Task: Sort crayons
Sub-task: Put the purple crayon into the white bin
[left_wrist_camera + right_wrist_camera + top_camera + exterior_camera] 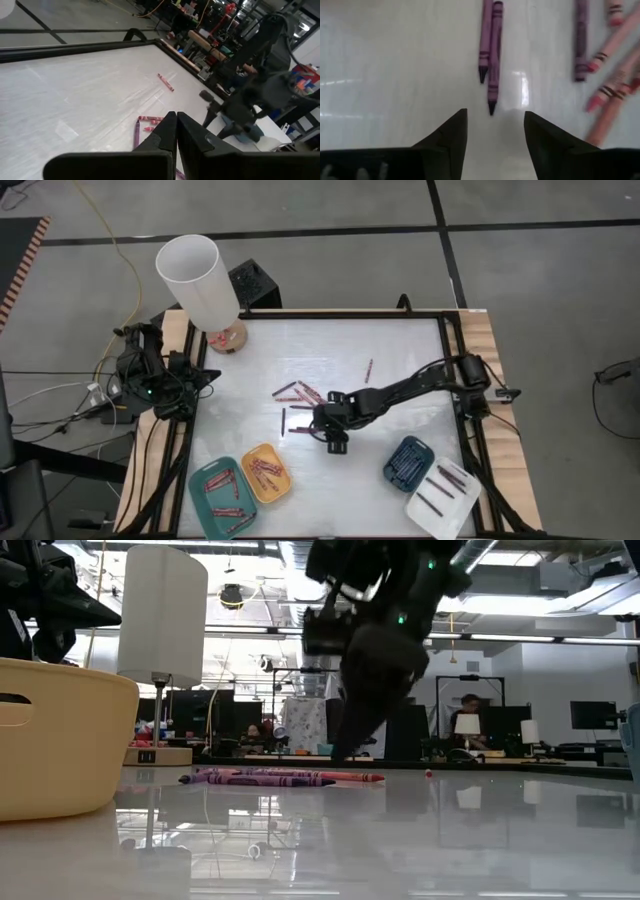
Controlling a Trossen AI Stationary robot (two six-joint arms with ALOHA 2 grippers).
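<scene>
The left gripper (172,131) waits at the table's left edge, clenched on nothing, fingers pressed together. Near the table's front-left corner sit a teal tray (219,498) and a yellow tray (266,473), each already holding crayons. The loose crayons (298,392) lie flat around the middle of the table, a small cluster of purple, pink and red sticks, with one stray red crayon (369,370) further toward the back edge. The right gripper (495,132) hangs just above the table beside that cluster, fingers spread and holding nothing; in its wrist view two purple crayons (490,55) lie side by side and touching, their dark tips pointing at the gap between the fingers. Near the front-right corner, a dark-blue tray (408,461) and a white tray (443,498) also hold crayons. These sticks look light, stiff and round, so they would likely roll or skid on the glossy tabletop, and wax can snap under a hard squeeze. A pinch across the paper-wrapped middle seems best, though the touching pair will probably come up together unless one is taken from its outer side
</scene>
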